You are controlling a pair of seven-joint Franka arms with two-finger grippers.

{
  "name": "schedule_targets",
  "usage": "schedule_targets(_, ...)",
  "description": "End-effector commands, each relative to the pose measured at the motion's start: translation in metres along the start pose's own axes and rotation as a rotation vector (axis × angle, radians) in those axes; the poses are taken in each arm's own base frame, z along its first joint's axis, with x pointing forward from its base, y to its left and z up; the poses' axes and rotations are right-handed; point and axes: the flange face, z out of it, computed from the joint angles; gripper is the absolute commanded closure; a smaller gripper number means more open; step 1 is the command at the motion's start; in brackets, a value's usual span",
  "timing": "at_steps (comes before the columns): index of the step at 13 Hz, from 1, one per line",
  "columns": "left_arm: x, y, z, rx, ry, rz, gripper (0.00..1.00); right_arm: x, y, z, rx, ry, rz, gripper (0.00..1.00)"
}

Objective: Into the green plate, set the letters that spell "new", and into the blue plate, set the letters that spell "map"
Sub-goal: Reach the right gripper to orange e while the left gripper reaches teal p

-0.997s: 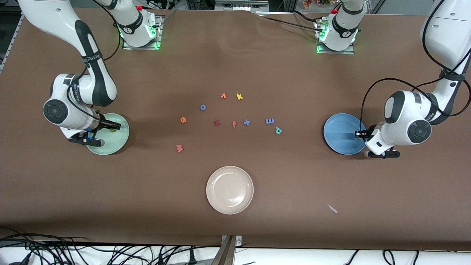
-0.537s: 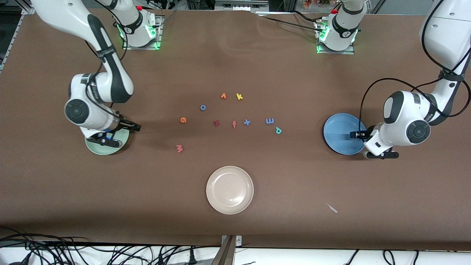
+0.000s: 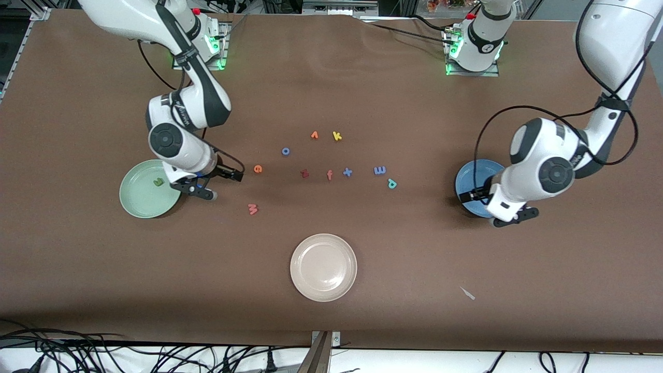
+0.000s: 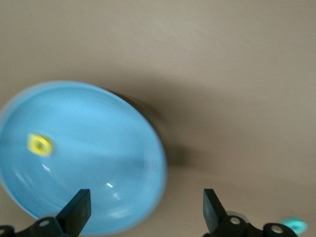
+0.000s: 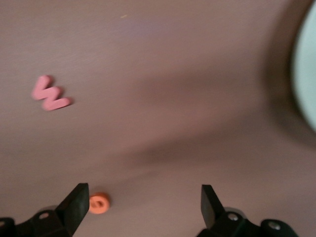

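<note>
The right gripper [image 3: 213,185] hangs over bare table just beside the green plate [image 3: 135,199], fingers spread wide and empty. The green "n" [image 3: 158,182] lies in that plate, near its middle. The orange "e" [image 3: 258,169] sits close to the fingertips; the salmon "w" [image 3: 253,209] lies at about five o'clock from the gripper, with open table around it.

The left gripper [image 3: 487,208] hangs over the blue plate [image 3: 469,178], fingers wide apart, holding nothing. Its wrist hides most of that plate from the front; the left wrist view shows the yellow "a" [image 4: 39,144] inside. The blue "m" [image 3: 379,170] and teal "p" [image 3: 392,183] lie close together between the plates. The cream plate [image 3: 323,267] stands well apart.
</note>
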Motion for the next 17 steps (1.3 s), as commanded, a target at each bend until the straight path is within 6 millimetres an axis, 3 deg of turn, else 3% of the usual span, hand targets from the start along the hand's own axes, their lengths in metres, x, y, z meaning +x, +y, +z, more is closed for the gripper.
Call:
schedule_targets(1, -0.039, 0.059, 0.009, 0.007, -0.017, -0.09, 0.01, -0.024, -0.014, 0.015, 0.051, 0.024, 0.053, 0.0)
schedule_targets(4, -0.066, 0.11, 0.036, -0.047, 0.002, -0.106, 0.08, -0.037, -0.027, 0.031, 0.054, 0.008, 0.055, 0.0)
schedule_targets(7, -0.085, 0.145, 0.064, -0.1, 0.016, -0.049, 0.14, -0.046, -0.036, 0.046, 0.047, -0.001, 0.036, 0.01)
schedule_targets(12, -0.1, 0.16, 0.093, -0.06, 0.018, -0.014, 0.15, -0.052, -0.044, 0.063, 0.048, -0.005, 0.022, 0.11)
schedule_targets(17, -0.111, 0.167, 0.115, -0.013, 0.02, 0.01, 0.23, -0.053, -0.045, 0.067, 0.048, -0.007, 0.018, 0.38)
